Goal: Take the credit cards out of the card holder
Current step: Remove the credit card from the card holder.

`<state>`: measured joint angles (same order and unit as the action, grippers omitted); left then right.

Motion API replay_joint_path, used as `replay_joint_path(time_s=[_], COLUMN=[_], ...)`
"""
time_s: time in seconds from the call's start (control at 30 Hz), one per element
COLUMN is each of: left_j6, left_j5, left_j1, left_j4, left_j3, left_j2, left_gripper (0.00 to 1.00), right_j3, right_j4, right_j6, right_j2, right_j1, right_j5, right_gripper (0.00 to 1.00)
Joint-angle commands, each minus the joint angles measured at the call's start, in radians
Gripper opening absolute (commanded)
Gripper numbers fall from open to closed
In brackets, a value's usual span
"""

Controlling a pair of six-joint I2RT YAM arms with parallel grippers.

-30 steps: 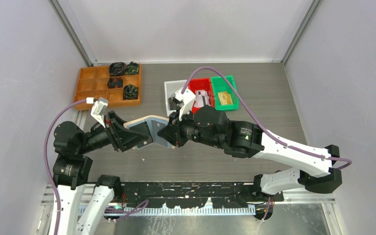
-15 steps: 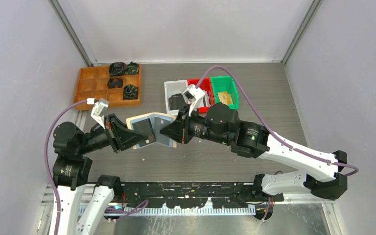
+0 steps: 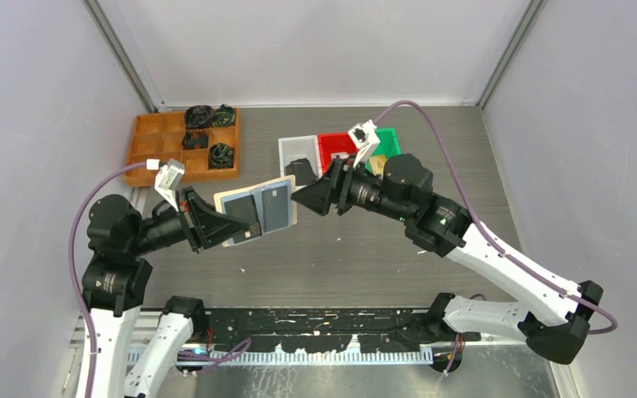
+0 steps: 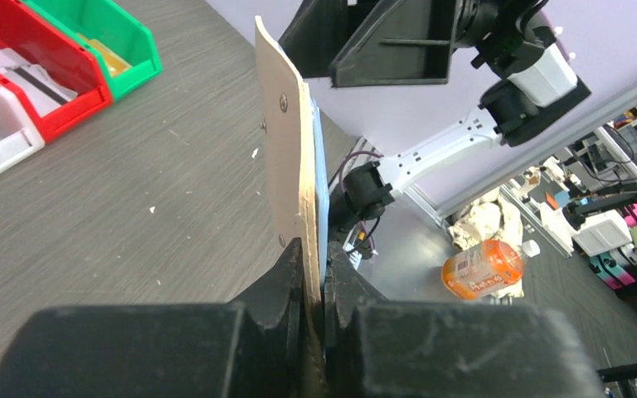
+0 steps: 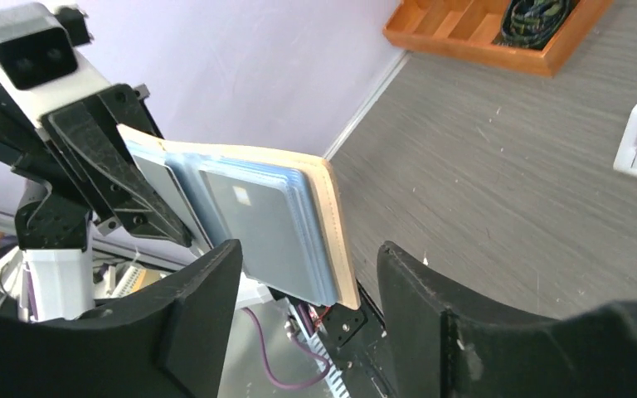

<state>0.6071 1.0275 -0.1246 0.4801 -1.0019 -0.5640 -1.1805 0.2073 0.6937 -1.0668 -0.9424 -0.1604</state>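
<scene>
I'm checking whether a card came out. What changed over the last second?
The right gripper drew back from the card holder toward the bins, open and empty; a dark grey card still sits in its pocket. The left gripper has closed on the holder's edge. Bins and wooden tray have not moved.

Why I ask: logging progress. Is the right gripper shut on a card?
No, the right gripper is open, with nothing held between its fingers.
</scene>
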Motion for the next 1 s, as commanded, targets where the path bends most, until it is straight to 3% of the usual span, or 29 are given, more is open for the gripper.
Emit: replay_joint_path(time_s=[0.0, 0.13, 0.5, 0.97], left_j6=[-0.091, -0.166, -0.089, -0.029], left_j5=[-0.046, -0.094, 0.032, 0.061], left_j1=[-0.001, 0.0, -0.001, -0.001], left_j4=[0.101, 0.21, 0.165, 0.124], left_j3=[-0.089, -0.138, -0.132, -0.119], left_j2=[-0.06, -0.101, -0.128, -0.135], left_gripper=[0.0, 0.0, 0.0, 0.0], right_j3=[-0.099, -0.188, -0.041, 0.078], right_j4=[-0.007, 0.039, -0.384, -0.592], right_j6=[0.023, 0.039, 0.315, 0.419], right_j2=[0.022, -0.005, -0.153, -0.224], right_j1=[0.071, 0.089, 0.086, 0.073], right_j5=[-0.155, -0.184, -0.458, -0.528], right_gripper=[0.68, 0.66, 0.55, 0.45])
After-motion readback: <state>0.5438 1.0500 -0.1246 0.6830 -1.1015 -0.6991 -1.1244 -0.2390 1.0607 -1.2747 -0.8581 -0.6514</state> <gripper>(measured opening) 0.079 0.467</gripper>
